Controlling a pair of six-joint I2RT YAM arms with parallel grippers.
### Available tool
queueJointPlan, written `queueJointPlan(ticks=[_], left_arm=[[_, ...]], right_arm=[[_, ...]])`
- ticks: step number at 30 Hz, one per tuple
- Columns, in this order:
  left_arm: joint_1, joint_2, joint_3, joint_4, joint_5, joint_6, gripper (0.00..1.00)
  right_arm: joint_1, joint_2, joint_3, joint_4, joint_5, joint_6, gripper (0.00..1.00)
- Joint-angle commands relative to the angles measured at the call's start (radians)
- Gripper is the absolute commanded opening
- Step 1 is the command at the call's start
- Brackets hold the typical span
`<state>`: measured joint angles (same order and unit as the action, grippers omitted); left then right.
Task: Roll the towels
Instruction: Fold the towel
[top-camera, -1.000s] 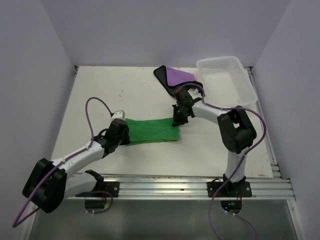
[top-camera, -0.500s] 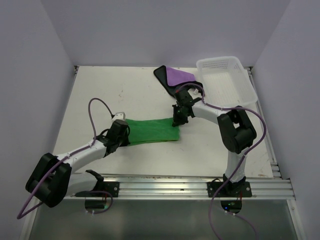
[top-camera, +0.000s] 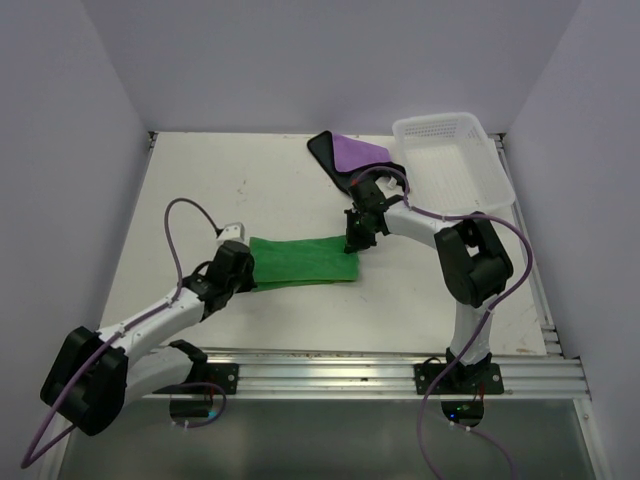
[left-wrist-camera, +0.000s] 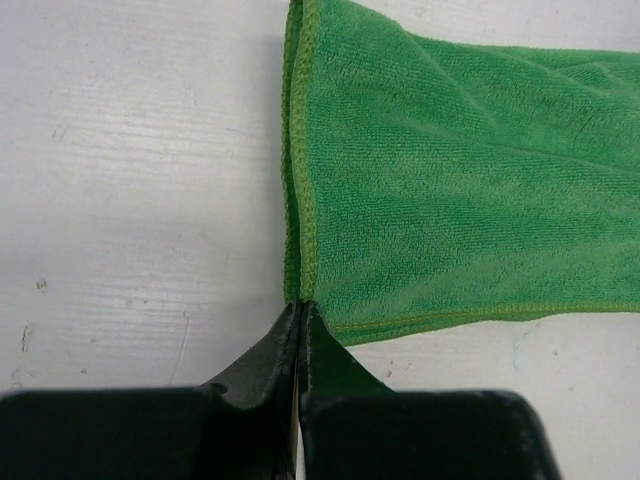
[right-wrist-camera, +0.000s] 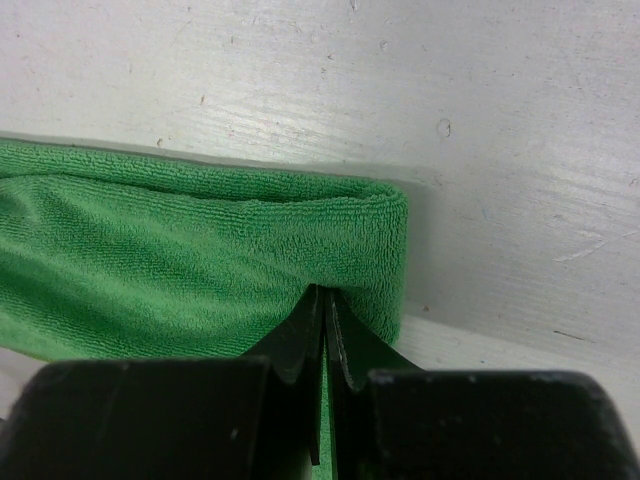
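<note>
The green towel (top-camera: 300, 260) lies as a folded strip across the middle of the table. My left gripper (top-camera: 248, 272) is at its left end, jaws pressed together on the hem near the front corner (left-wrist-camera: 300, 305). My right gripper (top-camera: 352, 245) is at the strip's right end, shut on the folded edge (right-wrist-camera: 322, 292), and green cloth (right-wrist-camera: 180, 250) shows between its fingers. The purple towel (top-camera: 355, 153), with a black tray showing beneath it, lies crumpled at the far side, apart from both grippers.
A white lattice basket (top-camera: 500, 170) stands at the back right, close beside the purple towel. Grey walls close in the table on three sides. A metal rail (top-camera: 380, 370) runs along the near edge by the arm bases.
My left gripper has closed at the green towel's left end, and its arm and cable have shifted a little. The right arm and both towels have stayed where they were.
</note>
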<state>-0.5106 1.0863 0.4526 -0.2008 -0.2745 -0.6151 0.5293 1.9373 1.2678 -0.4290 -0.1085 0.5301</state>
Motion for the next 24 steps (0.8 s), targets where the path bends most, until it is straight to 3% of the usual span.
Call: queueJointPlan(ticks=[1,17,22,24], left_arm=[[0.007,-0.019,-0.032,-0.015,-0.028,-0.029,0.0],[0.007,-0.026,-0.063,-0.035,0.017,-0.106,0.0],[0.007,-0.025,-0.063,-0.022,0.05,-0.103,0.0],[0.007,-0.063,-0.052,-0.015,0.069,-0.094,0.12]], right_arm=[[0.001,0.06,-0.021,-0.001,0.027,-0.021,0.03],[0.0,0.058,-0.024,0.001,0.026,-0.033,0.05],[0.0,0.0,-0.025,0.012,-0.006,-0.047,0.11],[0.0,-0.02,-0.005,-0.005,-0.034,-0.058,0.18]])
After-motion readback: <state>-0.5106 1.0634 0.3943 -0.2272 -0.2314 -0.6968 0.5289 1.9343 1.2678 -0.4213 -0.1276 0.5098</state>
